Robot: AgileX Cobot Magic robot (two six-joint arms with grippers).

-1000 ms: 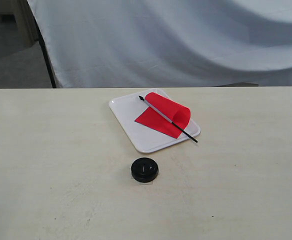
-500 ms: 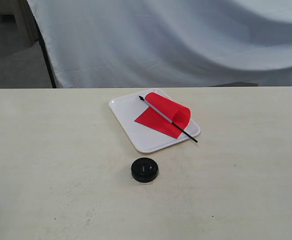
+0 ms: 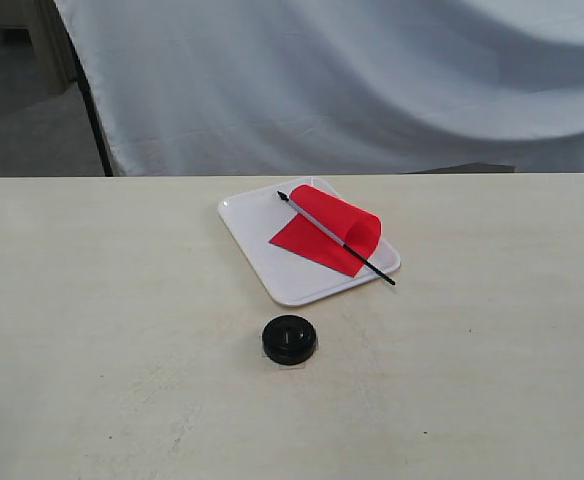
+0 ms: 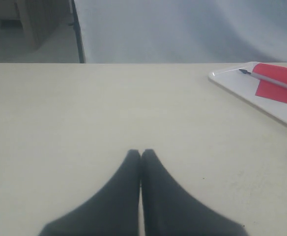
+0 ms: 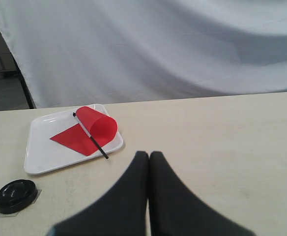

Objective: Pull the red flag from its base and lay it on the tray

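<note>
Exterior view: red cloth flag (image 3: pixel 327 230) lies on white plastic tray (image 3: pixel 257 235), apparently delivered; left pincer (image 4: pixel 141 153), right pincer (image 5: pixel 149 155) closed, empty.

Soft, even indoor light; frames slightly soft and low-res.
No glare on the pale cream tabletop (image 3: pixel 92 300). The small round black plastic base (image 3: pixel 290 339) throws only a faint contact shadow, and the draped grey-white backdrop cloth (image 3: pixel 372 80) shows gentle fold shading. In the wrist views the black left gripper (image 4: pixel 141 153) and black right gripper (image 5: pixel 149 155) are blurred and out of focus.
</note>
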